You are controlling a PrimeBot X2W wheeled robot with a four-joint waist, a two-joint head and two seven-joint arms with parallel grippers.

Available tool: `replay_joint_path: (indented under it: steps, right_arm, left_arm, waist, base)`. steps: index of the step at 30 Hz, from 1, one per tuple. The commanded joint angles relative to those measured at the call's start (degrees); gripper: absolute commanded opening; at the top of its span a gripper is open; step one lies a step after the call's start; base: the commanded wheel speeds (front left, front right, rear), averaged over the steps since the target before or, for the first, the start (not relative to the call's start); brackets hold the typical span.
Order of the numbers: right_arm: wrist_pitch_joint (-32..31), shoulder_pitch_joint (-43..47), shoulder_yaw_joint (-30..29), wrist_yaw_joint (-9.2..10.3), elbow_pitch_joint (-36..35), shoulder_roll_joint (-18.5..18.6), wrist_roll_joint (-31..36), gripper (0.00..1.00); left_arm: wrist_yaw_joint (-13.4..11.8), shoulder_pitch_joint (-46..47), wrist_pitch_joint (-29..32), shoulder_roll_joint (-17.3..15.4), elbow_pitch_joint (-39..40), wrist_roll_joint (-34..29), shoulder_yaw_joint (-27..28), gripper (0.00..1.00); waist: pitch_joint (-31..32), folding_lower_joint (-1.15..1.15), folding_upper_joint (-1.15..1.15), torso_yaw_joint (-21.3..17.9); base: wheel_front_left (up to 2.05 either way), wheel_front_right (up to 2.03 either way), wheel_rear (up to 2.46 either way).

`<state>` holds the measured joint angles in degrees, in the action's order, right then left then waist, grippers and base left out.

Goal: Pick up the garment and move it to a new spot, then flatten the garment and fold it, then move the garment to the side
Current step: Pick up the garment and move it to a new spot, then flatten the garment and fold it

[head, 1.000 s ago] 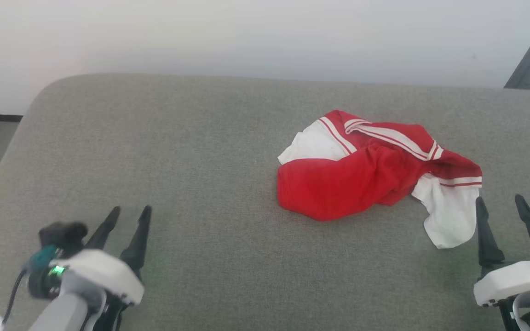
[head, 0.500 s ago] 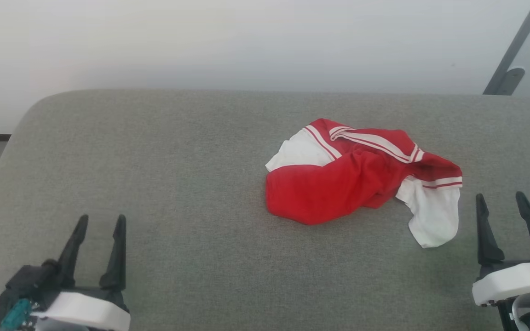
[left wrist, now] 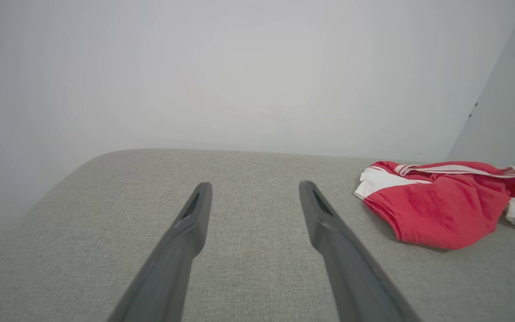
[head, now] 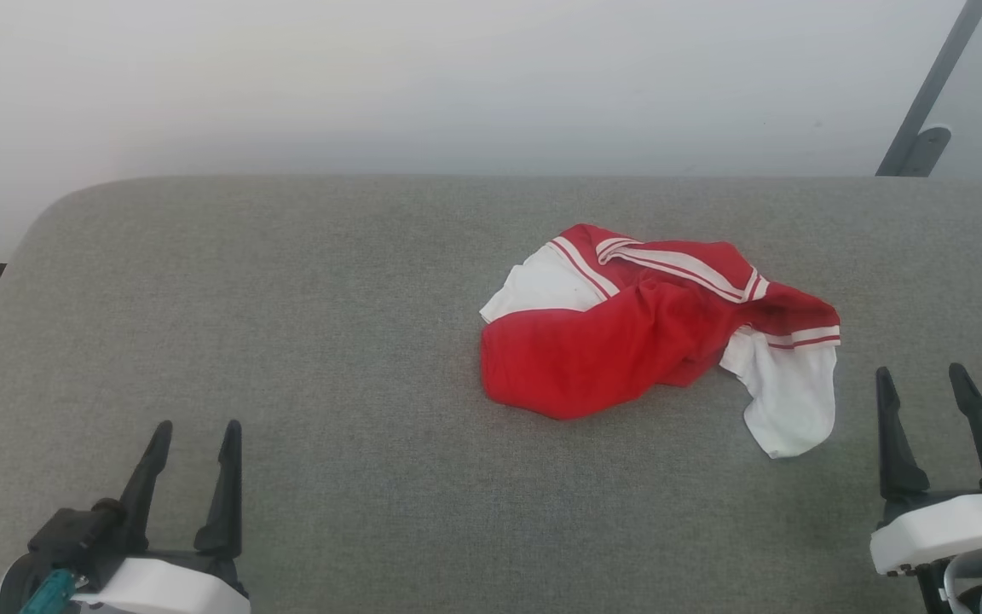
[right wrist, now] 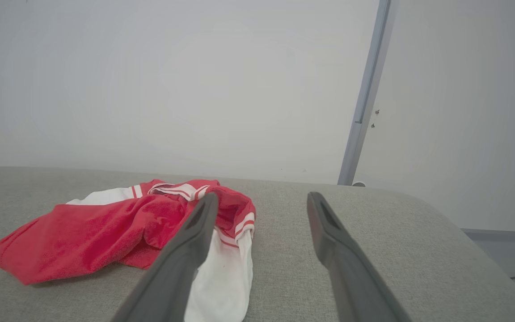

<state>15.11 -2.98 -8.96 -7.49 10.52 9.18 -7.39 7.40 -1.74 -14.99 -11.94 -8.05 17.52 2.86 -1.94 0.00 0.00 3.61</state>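
Note:
The garment [head: 627, 341], a red jersey with white sleeve parts and white stripe trim, lies crumpled on the grey padded surface [head: 329, 324], right of centre. My left gripper [head: 197, 431] is open at the lower left, well apart from it. At the lower right my right gripper [head: 921, 375] is open, just right of the garment's white sleeve. In the left wrist view the garment [left wrist: 441, 205] lies right of my open left gripper [left wrist: 255, 188]. The right wrist view shows the garment [right wrist: 105, 232] left of my open right gripper [right wrist: 262, 197], whose left finger [right wrist: 190, 241] overlaps the white sleeve.
A pale wall [head: 457, 77] rises behind the grey surface. A grey metal post [head: 926, 94] stands at the back right. The surface's rounded left corner [head: 39, 230] drops to the floor. Bare grey fabric spreads left of the garment.
The head camera has turned, shifting the whole picture left. My left gripper has drawn back toward the lower left and now points straight up the view. The garment lies as before.

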Motion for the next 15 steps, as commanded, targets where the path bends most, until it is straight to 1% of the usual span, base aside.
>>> replay_joint_path:
  steps: [1, 6, 9, 12, 15]
  right_arm:
    - [0.05, 0.4, 0.23, 0.0, -0.09, -0.05, 0.18, 1.0]
    - [0.05, 0.29, 0.66, 0.0, 0.15, 0.26, 0.08, 1.0]
    - [-0.4, -0.23, 1.72, 0.0, 1.37, 1.09, -0.25, 1.0]
    - [-4.21, -1.83, 3.67, 0.0, 2.83, 3.14, -0.83, 1.0]
    - [-11.48, -3.89, 6.97, 0.0, 3.77, 6.85, -1.35, 1.0]
  left_arm:
    - [0.09, -0.56, -0.28, -0.04, -0.14, 0.22, -0.16, 1.0]
    - [0.1, -0.73, -0.28, -0.04, 0.09, -0.02, -0.8, 1.0]
    - [0.1, -0.5, -0.28, 0.39, 0.45, -0.17, -0.83, 1.0]
    - [0.1, -0.11, -0.28, 0.89, 0.61, -0.14, -1.26, 1.0]
    - [0.1, 0.62, -0.28, 1.24, 0.51, 0.19, -1.73, 1.0]
  waist:
    - [0.02, 0.0, 0.0, 0.01]
    - [-0.04, 0.0, 0.0, 0.11]
    - [-0.56, 0.0, 0.0, 0.16]
    - [-1.61, 0.0, 0.0, 0.29]
    - [-3.32, 0.0, 0.0, 0.47]
  base:
    - [0.0, 0.0, 0.0]
    - [0.0, 0.0, 0.0]
    - [0.0, 0.0, 0.0]
    - [0.0, 0.0, 0.0]
    - [0.0, 0.0, 0.0]
